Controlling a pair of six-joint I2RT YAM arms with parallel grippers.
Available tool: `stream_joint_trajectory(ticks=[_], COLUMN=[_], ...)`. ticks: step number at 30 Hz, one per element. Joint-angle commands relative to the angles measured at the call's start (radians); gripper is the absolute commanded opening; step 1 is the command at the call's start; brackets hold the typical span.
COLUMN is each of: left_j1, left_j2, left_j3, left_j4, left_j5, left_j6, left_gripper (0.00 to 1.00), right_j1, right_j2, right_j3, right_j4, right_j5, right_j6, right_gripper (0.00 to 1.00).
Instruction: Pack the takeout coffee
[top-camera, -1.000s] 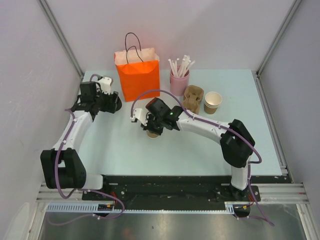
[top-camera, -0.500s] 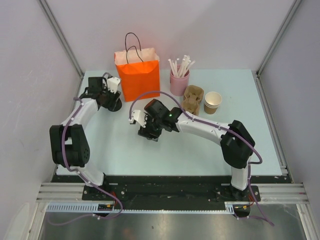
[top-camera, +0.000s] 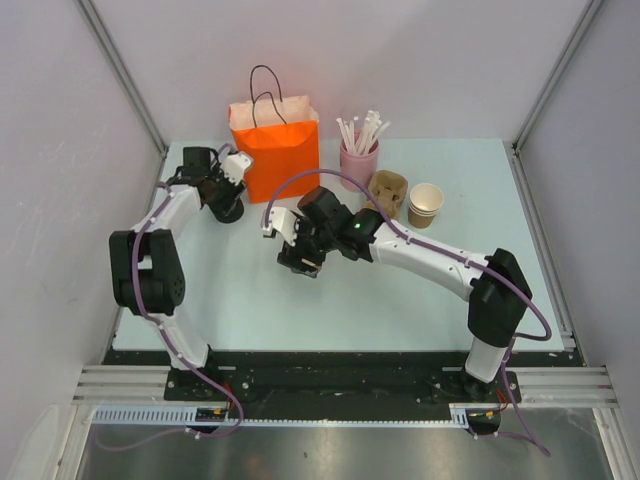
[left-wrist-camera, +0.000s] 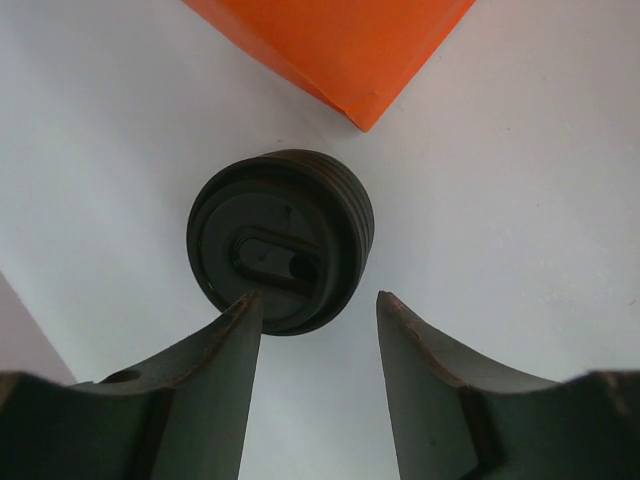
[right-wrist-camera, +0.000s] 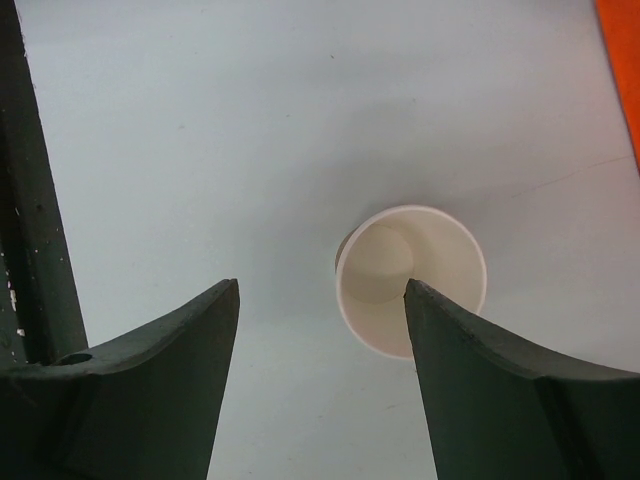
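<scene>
Pale green tabletop (right-wrist-camera: 200, 120), white walls round it. Left gripper (left-wrist-camera: 318, 300) had its jaws apart, nothing held. Its tips pointed down at a round black lid (left-wrist-camera: 275, 240), ribbed at the side like a stack of lids. The left tip overlapped the lid's rim in the wrist view; contact could not be told. No cup wall showed under it. Just past it stood the corner of the orange paper bag (left-wrist-camera: 330, 40), close but apart.

Right gripper (right-wrist-camera: 320, 285) was also wide open and empty, above a lidless paper cup (right-wrist-camera: 400, 255). The cup was upright on the table, looked empty and sat off-centre, towards the right finger. So the takeout coffee was not assembled and not in the bag.

Risks:
- Closing the right jaws off-centre could shove or tip the light cup, or crush its rim.
- The left jaws could land on the lid instead of straddling it, lift several lids at once, or push the stack into the bag.

Left arm reached far forward to the bag's left lower corner, wrist down. Right arm stretched leftward across mid-table, wrist pitched down.
</scene>
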Motion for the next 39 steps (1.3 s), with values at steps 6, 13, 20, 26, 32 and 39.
stream_joint_trajectory(ticks=[6,13,20,26,32,39], left_j1=[0.002,0.002,0.005,0.007,0.007,0.007], left_j2=[0.108,0.140,0.125,0.111,0.042,-0.030], left_j3=[0.136,0.142,0.139,0.134,0.131,0.119], left_j4=[-0.056,-0.063,-0.075,-0.095,-0.096,-0.096], left_j5=[0.020,0.012,0.036,0.046,0.037,0.044], left_j6=[-0.016,-0.027,-0.053,-0.061,-0.099,-0.131], left_gripper=[0.54,0.47,0.32,0.01,0.00,0.00], right_j1=[-0.006,-0.008,-0.006,-0.008,-0.008,-0.008], right_j2=[-0.036,-0.031,-0.034,-0.042,-0.043,-0.051], right_j3=[0.014,0.016,0.018,0.018,0.027,0.027], right_j4=[-0.020,-0.032,-0.028,-0.031,-0.036,-0.037], right_j5=[0.005,0.019,0.011,0.020,0.014,0.011], right_j6=[0.008,0.010,0.005,-0.002,-0.001,0.005], right_gripper=[0.72,0.71,0.71,0.70,0.71,0.71])
